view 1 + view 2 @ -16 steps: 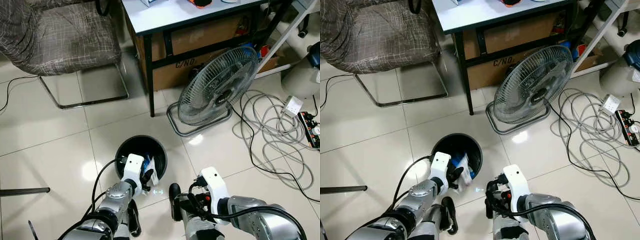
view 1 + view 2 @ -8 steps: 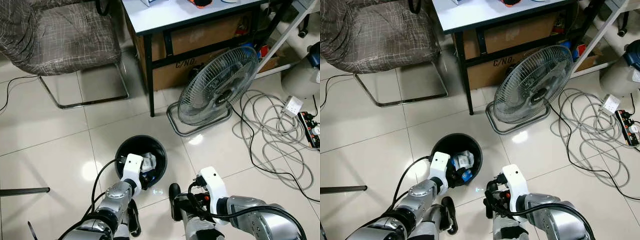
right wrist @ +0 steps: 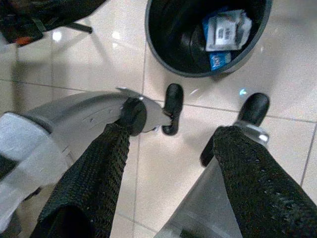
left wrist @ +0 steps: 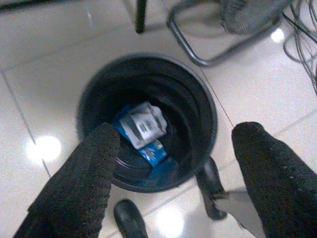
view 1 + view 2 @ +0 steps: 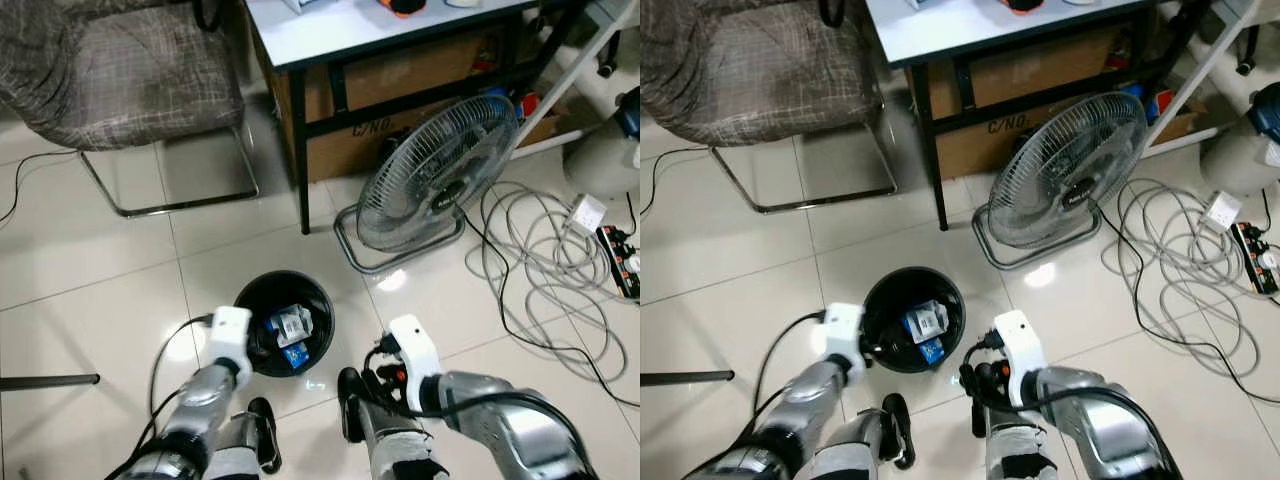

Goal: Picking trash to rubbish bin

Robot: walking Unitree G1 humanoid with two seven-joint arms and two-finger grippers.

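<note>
A round black rubbish bin [image 5: 300,290] stands on the pale tiled floor just ahead of my feet. White and blue crumpled packaging [image 5: 292,325] lies at its bottom, and it appears again as packaging [image 4: 143,126] inside the bin [image 4: 188,114] in the left wrist view. My left gripper [image 4: 177,131] hangs open above the bin, nothing between its fingers [image 4: 84,183], and its wrist [image 5: 230,335] is by the bin's left rim. My right gripper [image 3: 174,133] is open and empty over the floor to the right of the bin [image 3: 173,34].
A floor fan [image 5: 437,170] stands to the right beyond the bin, in front of a desk [image 5: 330,40] with cardboard boxes below. A fabric chair [image 5: 110,70] is at the back left. Loose cables [image 5: 540,250] and a power strip [image 5: 625,262] lie on the right.
The white and blue packaging that my left gripper held over the bin has dropped inside. The left arm has drawn back to the left of the bin. The right arm shifted slightly left.
</note>
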